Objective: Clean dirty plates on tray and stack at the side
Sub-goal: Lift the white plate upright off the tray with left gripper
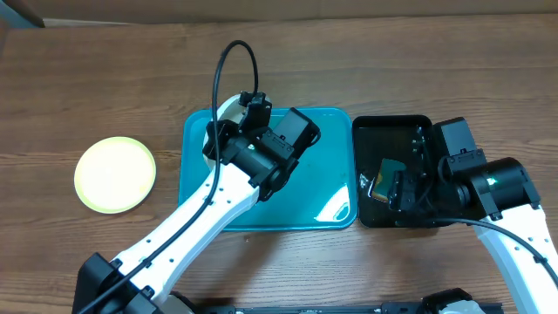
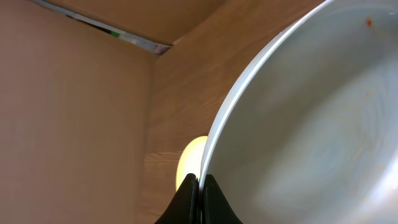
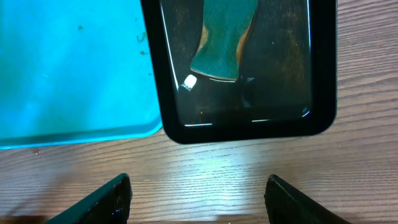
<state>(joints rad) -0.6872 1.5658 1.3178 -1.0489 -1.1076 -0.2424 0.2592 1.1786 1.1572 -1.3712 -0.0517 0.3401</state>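
Well off to the left of the left jaws, the pale yellow-green plate (image 1: 115,174) lies alone on the desk (image 1: 87,70), probably as the base of the side stack. The left jaws pinch the rim of a white plate (image 2: 311,124) above the tray (image 1: 331,174), likely to offer its orange-specked face for wiping. The right jaws are spread and empty. Just ahead of them a green sponge (image 3: 224,37) rests in the black tray (image 3: 249,130), within reach.
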